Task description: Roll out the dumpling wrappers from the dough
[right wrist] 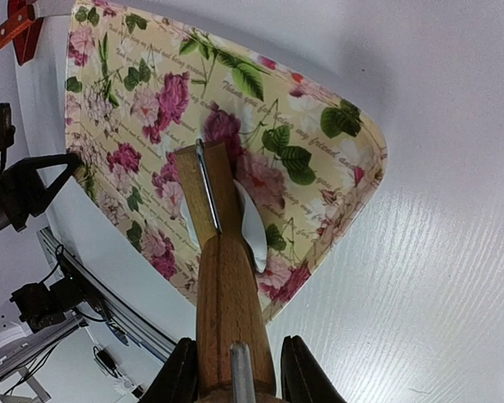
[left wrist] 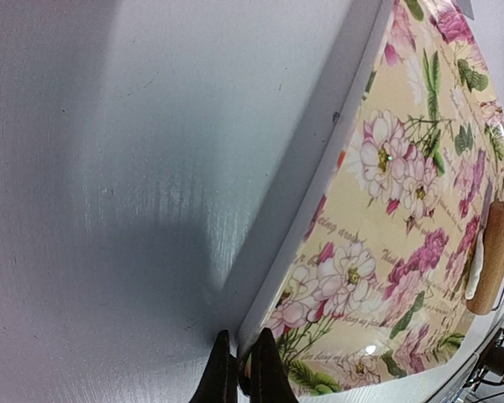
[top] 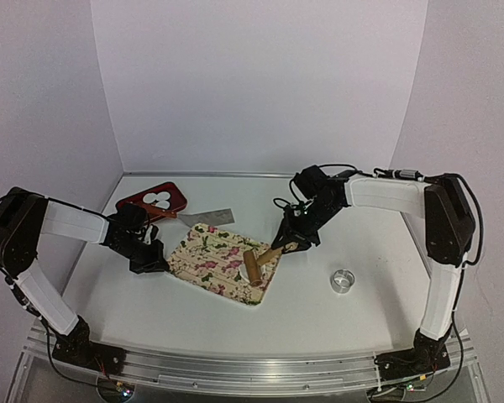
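A flat white piece of dough lies on the floral board, pressed under the head of a wooden roller. My right gripper is shut on the roller's wooden handle, above the board's right corner. In the left wrist view the dough shows as a white strip beside the roller. My left gripper is shut on the rim of the board at its left corner. Small white round dumpling wrappers lie on a red tray at the back left.
A metal ring stands on the table to the right of the board. A flat metal scraper lies behind the board, next to the red tray. White walls close in the table on three sides.
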Available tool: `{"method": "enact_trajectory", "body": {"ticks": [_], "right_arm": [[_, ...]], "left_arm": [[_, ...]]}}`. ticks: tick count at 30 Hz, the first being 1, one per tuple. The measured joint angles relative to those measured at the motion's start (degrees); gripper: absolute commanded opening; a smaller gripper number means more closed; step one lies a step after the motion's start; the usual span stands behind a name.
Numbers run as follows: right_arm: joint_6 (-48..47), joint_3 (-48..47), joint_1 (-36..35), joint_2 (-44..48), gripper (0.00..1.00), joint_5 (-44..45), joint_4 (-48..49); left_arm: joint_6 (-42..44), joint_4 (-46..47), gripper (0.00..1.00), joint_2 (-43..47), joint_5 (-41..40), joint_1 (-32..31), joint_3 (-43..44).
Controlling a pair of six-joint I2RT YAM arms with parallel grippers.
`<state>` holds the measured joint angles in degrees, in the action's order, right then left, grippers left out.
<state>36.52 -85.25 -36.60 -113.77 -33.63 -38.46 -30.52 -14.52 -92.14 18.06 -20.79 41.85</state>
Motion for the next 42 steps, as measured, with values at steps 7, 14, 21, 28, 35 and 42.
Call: {"method": "enact_trajectory", "body": {"ticks": [7,14,21,28,35,42], "right_arm": [[0.93,-1.68,-1.64,-1.91,0.0,0.33,1.56],[1.92,-3.65,-3.35,-3.86,0.0,1.16,3.15],[2.51,-6.38,-4.72,-6.34,0.0,1.98,3.84],[2.55,-9.75,-5.98,-8.77,0.0,2.88,3.98],[2.55,-12.68,-7.16,-10.76,0.0,3.8,3.95],[2.56,-15.46,-8.69,-12.33,0.0,4.82,3.3]], "left_arm": [[0.01,0.02,0.0,0.0,0.0,0.21,-0.04],[0.04,0.02,0.0,-0.07,0.04,0.38,-0.02],[0.08,0.01,0.0,-0.24,0.3,0.49,0.08],[0.24,-0.13,0.0,-0.59,0.64,0.69,0.38],[0.26,-0.35,0.0,-0.76,0.89,0.86,0.58],[0.26,-0.35,0.0,-0.76,0.94,0.86,0.57]]}}
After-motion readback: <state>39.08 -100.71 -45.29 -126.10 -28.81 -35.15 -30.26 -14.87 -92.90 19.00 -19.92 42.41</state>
